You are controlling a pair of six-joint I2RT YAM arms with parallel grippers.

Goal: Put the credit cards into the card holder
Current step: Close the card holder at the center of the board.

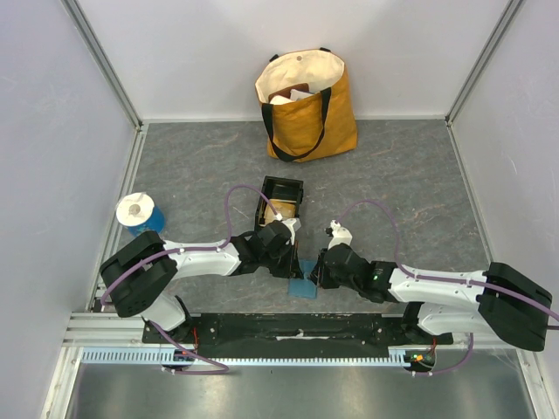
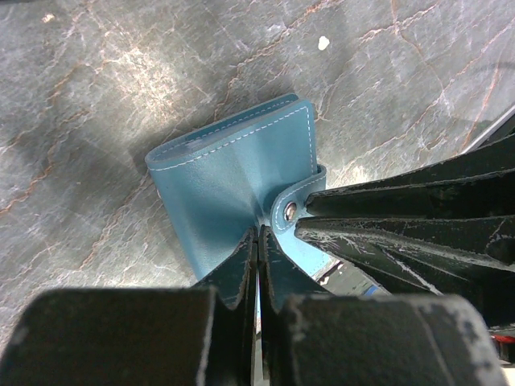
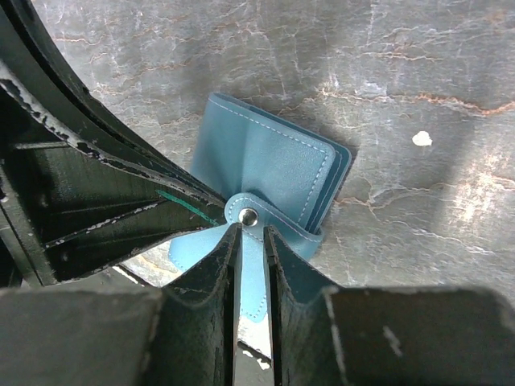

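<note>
The teal-blue card holder (image 1: 303,284) lies folded on the grey table between both arms. My left gripper (image 2: 257,233) is shut on a thin edge of the card holder (image 2: 233,177), just beside its snap tab (image 2: 290,211). From the opposite side, my right gripper (image 3: 251,232) is slightly open at the paler blue tab (image 3: 251,269) below the metal snap. In each wrist view the other gripper's black fingers (image 3: 96,201) crowd in from the side. Tan and whitish credit cards (image 1: 281,209) show in the black tray, partly hidden by the left gripper (image 1: 291,259).
The black tray (image 1: 284,186) stands just beyond the left gripper. A yellow and cream tote bag (image 1: 307,105) sits against the back wall. A blue and white roll (image 1: 138,212) rests at the left wall. White walls enclose the table.
</note>
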